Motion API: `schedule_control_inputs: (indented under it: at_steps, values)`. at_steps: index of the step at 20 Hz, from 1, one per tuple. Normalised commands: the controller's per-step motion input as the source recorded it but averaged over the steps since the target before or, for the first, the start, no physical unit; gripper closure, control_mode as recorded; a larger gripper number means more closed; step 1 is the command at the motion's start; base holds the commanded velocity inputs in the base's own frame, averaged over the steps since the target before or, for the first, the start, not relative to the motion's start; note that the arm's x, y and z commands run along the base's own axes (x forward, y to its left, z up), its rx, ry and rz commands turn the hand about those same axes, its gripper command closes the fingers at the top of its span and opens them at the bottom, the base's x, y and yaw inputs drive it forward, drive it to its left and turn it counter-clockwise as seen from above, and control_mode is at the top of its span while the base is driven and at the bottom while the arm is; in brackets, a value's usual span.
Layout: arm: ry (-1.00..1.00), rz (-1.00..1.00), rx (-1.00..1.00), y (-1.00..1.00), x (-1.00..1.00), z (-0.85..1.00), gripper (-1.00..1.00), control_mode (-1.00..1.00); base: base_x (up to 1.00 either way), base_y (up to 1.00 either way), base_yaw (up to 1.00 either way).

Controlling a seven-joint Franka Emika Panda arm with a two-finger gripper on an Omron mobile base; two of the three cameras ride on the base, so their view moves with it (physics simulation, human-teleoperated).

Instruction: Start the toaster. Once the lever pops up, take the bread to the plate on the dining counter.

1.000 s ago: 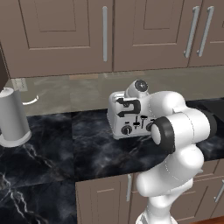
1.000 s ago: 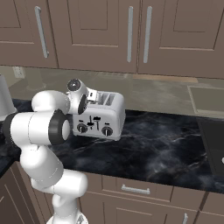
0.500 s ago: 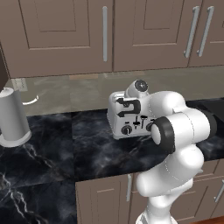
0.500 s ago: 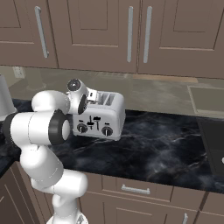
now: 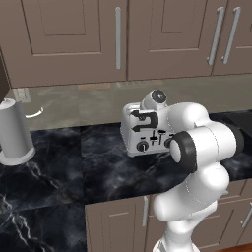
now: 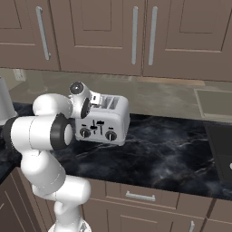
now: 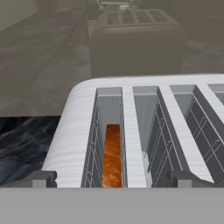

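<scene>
Gripper (image 7: 112,178) hangs directly over the four-slot toaster (image 7: 144,131), jaws spread wide and empty, straddling the bread (image 7: 112,155) sunk in the end slot; probably poised for extraction.

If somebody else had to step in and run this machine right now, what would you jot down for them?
Pincer: open, empty, poised just above the toaster's slots.
Toaster: on the black marble counter below the cabinets, front sliders facing the robot.
Bread: sitting deep in the leftmost slot as the hand view shows it.
Done: arm brought over the toaster.
Left: start the toaster if not yet running, wait for the pop, lift the bread out, carry it to the plate.
</scene>
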Motion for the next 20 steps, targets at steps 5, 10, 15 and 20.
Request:
schedule_control_inputs:
  at_steps: [5, 10, 15, 20]
  values:
    - [0.0, 0.0, 0.0, 0.0, 0.0, 0.0, -1.0, -1.0, 0.0, 0.0, 0.0]
    - [0.0, 0.0, 0.0, 0.0, 0.0, 0.0, -1.0, -1.0, 0.0, 0.0, 0.0]
    - [0.0, 0.0, 0.0, 0.0, 0.0, 0.0, -1.0, -1.0, 0.0, 0.0, 0.0]
    - [0.0, 0.0, 0.0, 0.0, 0.0, 0.0, -1.0, -1.0, 0.0, 0.0, 0.0]
